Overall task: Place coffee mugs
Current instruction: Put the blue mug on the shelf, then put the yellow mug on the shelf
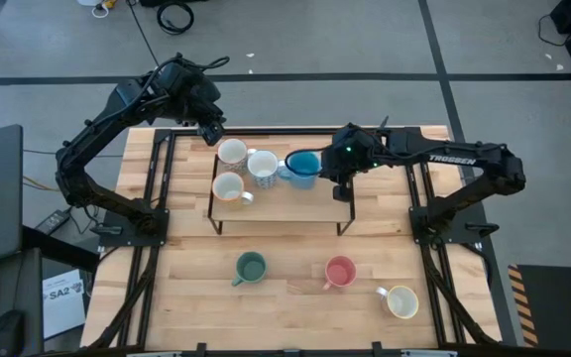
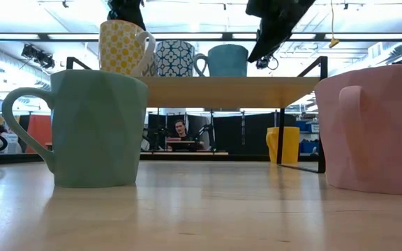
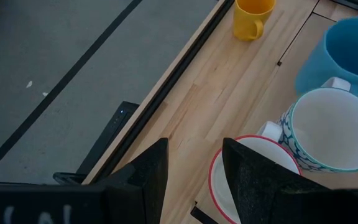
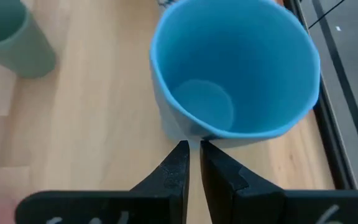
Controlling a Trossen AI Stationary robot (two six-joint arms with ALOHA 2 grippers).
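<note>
A low wooden shelf (image 1: pixel 285 203) stands mid-table. On it stand a red-rimmed white mug (image 1: pixel 232 151), a patterned mug (image 1: pixel 263 165), a blue mug (image 1: pixel 302 167) and a cream mug (image 1: pixel 229 187). On the table stand a green mug (image 1: pixel 251 267), a pink mug (image 1: pixel 340 271) and a cream mug (image 1: pixel 401 300), all upright on their bases. A yellow mug (image 3: pixel 252 15) stands near the table's far edge. My left gripper (image 3: pixel 194 168) hovers open over the red-rimmed mug (image 3: pixel 229 180). My right gripper (image 4: pixel 194 162) is shut, its tips at the blue mug (image 4: pixel 235 68). My right gripper's shut fingertips stand at the blue mug's outer wall just under the rim (image 4: pixel 188 134), slanting down from the table's right. I cannot tell whether they touch it. The mug stands upright on the shelf.
The shelf's front right part (image 1: pixel 315 203) is bare wood. Black frame rails (image 1: pixel 157 188) run along both table sides. In the low view the green mug (image 2: pixel 96 125) and the pink mug (image 2: pixel 375 125) stand close to the camera, with the shelf's legs (image 2: pixel 322 118) behind them.
</note>
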